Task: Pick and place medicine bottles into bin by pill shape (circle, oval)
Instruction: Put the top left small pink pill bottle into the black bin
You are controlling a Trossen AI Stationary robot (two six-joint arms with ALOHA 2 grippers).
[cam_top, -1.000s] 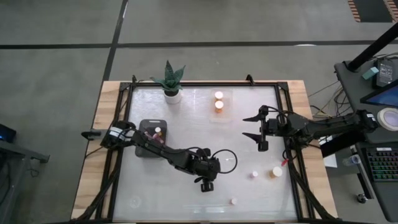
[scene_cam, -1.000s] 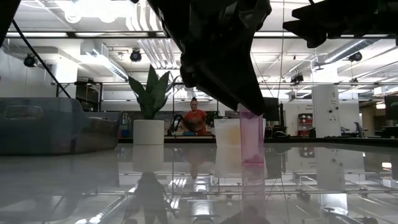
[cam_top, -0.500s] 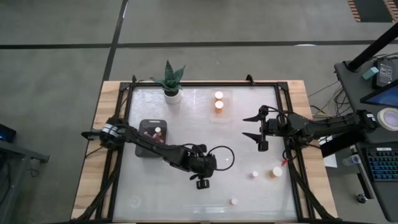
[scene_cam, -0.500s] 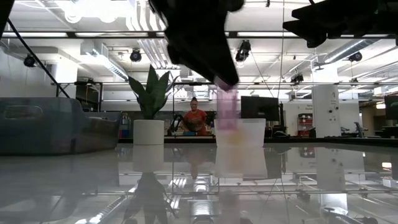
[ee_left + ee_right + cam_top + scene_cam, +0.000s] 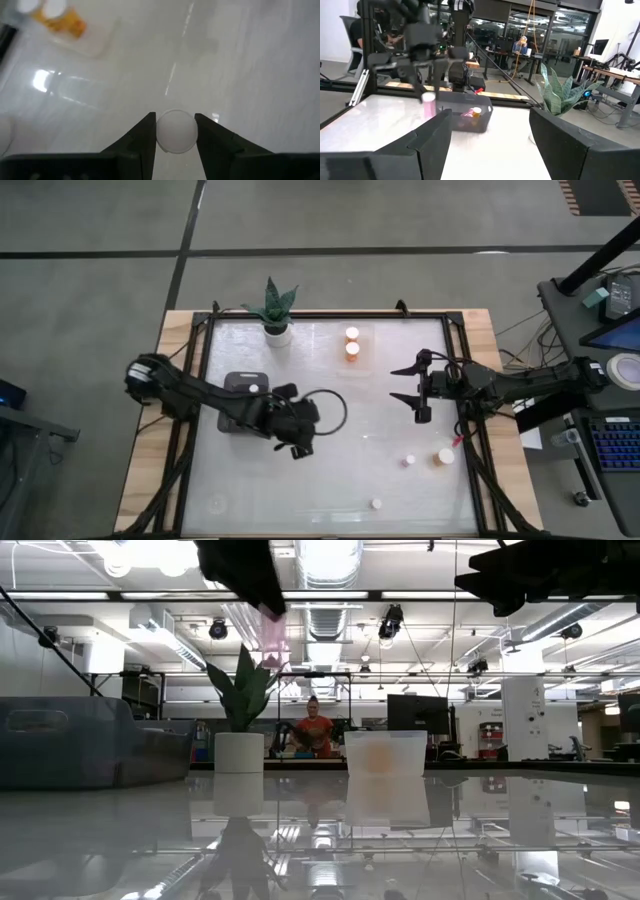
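Left end effector [image 5: 175,134] around round-capped pink bottle [image 5: 175,131]

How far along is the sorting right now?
Done: two orange bottles in the clear tray, and bottles already in the dark bin. In hand: the left gripper carries a pink bottle in the air beside that bin. Left: three bottles on the table. The right gripper waits open.

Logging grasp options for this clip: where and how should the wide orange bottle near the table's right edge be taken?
The orange bottle stands upright and apart from the small pink bottle beside it. Come straight down from above and close on the round body just under its white cap. The open right pincer is the nearer one; the left pincer already holds a bottle.
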